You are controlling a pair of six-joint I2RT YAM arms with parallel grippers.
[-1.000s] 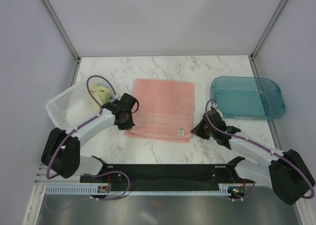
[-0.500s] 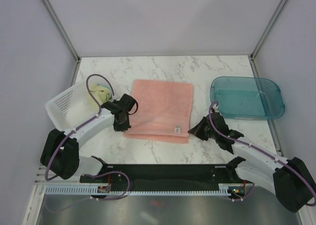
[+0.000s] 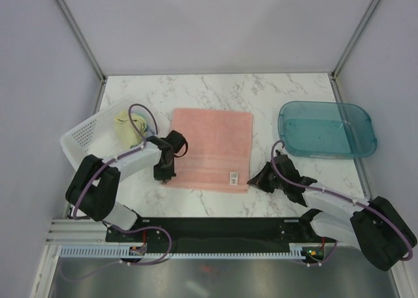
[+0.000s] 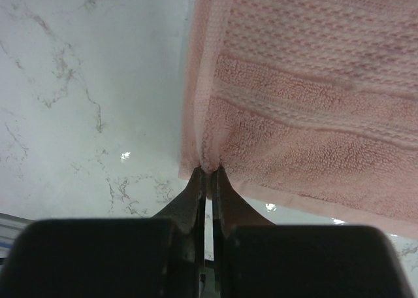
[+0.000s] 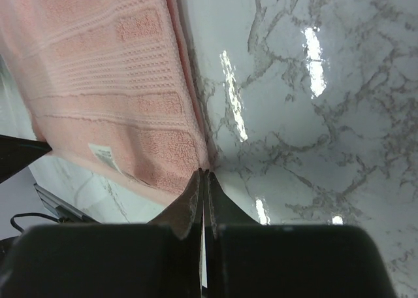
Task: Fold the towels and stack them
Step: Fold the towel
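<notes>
The salmon-pink towel (image 3: 210, 148) lies flat on the marble table, its small tag (image 3: 233, 176) near the front right corner. My left gripper (image 3: 164, 176) is shut on the towel's front left corner; in the left wrist view the tips (image 4: 209, 170) pinch a fold of terry cloth (image 4: 313, 82). My right gripper (image 3: 253, 182) is shut on the right edge by the front corner, and its tips (image 5: 204, 174) meet the cloth (image 5: 104, 69) just past the tag (image 5: 103, 155). A pale-yellow towel (image 3: 127, 129) sits bunched in the basket.
A white perforated basket (image 3: 85, 138) stands at the left, right behind the left arm. A teal translucent tray (image 3: 326, 129) sits at the back right. The black base rail (image 3: 209, 232) runs along the table's near edge.
Both grippers have pulled back toward the near edge, and the pink towel has slid with them, nearer and slightly left. The left arm has folded in closer to the basket.
</notes>
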